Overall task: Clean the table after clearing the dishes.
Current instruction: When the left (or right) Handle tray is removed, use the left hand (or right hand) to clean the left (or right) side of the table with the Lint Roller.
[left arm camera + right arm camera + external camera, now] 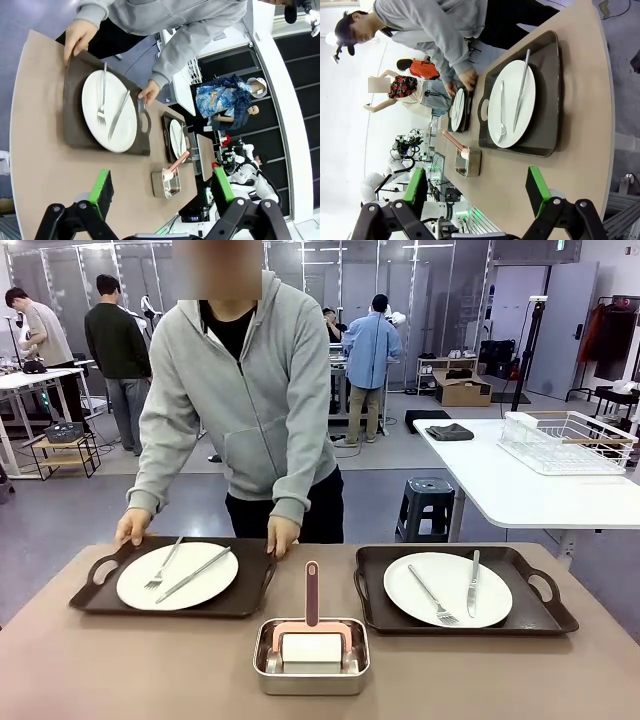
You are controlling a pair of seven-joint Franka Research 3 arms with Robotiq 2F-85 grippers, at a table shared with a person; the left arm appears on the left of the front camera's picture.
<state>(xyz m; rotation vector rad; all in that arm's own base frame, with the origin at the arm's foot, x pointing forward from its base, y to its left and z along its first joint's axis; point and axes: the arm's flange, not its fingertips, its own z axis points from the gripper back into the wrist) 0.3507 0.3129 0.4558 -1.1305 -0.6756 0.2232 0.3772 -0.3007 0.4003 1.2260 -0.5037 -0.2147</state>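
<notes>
The left gripper (161,180) and right gripper (476,175) are hanging jaws apart, the right nearer the tray (515,562) lying right of the steel pan (310,684).

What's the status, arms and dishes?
Left gripper open, right gripper open, both empty. Left plate on left tray, person's hands on that tray; right plate on right tray. Steel pan with roller at table's near edge.

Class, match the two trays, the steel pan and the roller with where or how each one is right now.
1 tray on the robot's left
2 tray on the robot's right
3 steel pan
4 roller

A lies in the pan
B person's hands at both ends
C nobody touches it
D between the trays, nearer the robot

Pairs: 1-B, 2-C, 3-D, 4-A
</notes>
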